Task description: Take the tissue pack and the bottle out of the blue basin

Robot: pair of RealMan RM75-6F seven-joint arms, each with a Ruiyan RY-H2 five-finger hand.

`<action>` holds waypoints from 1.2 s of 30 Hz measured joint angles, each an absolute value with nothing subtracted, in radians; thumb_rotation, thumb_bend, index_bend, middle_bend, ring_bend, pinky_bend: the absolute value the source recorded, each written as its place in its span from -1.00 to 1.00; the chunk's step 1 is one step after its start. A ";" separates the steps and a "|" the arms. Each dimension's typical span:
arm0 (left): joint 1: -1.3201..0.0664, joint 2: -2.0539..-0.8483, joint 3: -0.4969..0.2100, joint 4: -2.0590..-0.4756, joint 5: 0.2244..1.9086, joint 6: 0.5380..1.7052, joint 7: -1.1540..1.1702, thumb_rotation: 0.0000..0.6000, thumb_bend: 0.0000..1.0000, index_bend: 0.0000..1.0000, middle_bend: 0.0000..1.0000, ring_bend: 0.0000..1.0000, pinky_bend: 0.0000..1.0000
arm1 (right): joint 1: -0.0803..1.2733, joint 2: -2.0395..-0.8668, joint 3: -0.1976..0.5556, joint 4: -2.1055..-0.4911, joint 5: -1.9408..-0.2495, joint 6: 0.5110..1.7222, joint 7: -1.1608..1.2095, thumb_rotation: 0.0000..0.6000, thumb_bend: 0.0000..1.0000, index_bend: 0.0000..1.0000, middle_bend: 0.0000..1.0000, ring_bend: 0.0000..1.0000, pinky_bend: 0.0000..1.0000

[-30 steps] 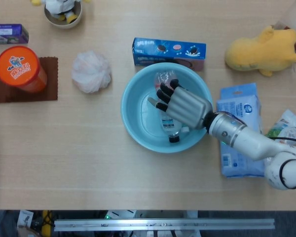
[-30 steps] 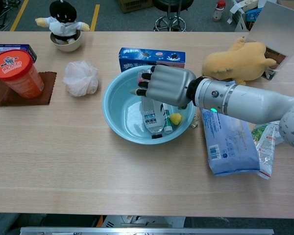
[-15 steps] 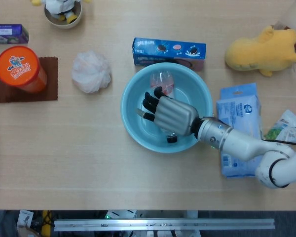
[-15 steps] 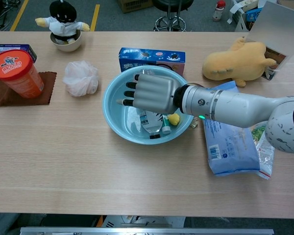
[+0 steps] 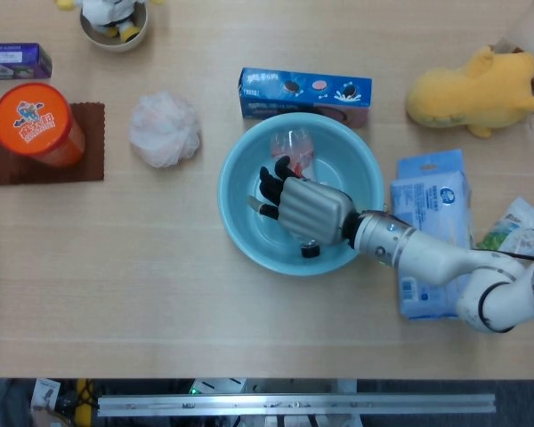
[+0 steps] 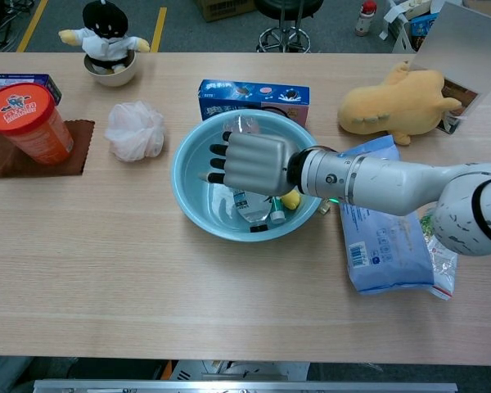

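The bottle [image 5: 295, 178] lies on its side in the blue basin [image 5: 240, 213], its clear body reaching toward the far rim and its dark cap near the front wall. Your right hand [image 5: 304, 209] sits over the bottle's middle, palm down, dark fingertips [image 5: 269, 191] slightly spread toward the basin's left side; whether it grips the bottle cannot be told. The tissue pack [image 5: 432, 222] lies flat on the table just right of the basin, under your right forearm. A blue cookie box [image 5: 306, 92] stands just behind the basin.
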State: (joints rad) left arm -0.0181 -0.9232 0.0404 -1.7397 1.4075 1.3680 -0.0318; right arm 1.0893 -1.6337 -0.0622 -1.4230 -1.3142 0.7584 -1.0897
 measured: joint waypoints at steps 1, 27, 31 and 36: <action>-0.018 -0.923 0.041 -1.739 1.406 1.367 -0.032 1.00 -0.37 -0.53 -0.60 -0.72 -0.80 | 1.090 -1.639 -0.062 -1.416 -1.317 0.757 -1.089 1.00 -0.90 -0.84 -0.55 -0.73 -0.44; -0.015 -0.917 0.041 -1.731 1.401 1.361 -0.049 1.00 -0.37 -0.53 -0.60 -0.72 -0.80 | 1.076 -1.727 -0.039 -1.269 -1.316 0.734 -1.087 1.00 -0.75 -0.41 -0.30 -0.46 -0.36; -0.015 -0.916 0.041 -1.730 1.400 1.360 -0.050 1.00 -0.37 -0.52 -0.60 -0.72 -0.80 | 1.074 -1.732 -0.033 -1.259 -1.312 0.734 -1.080 1.00 -0.62 -0.26 -0.19 -0.34 -0.26; -0.016 -0.916 0.040 -1.731 1.399 1.358 -0.049 1.00 -0.37 -0.52 -0.60 -0.72 -0.80 | 1.071 -1.734 -0.027 -1.249 -1.318 0.739 -1.066 1.00 -0.45 -0.08 -0.05 -0.19 -0.10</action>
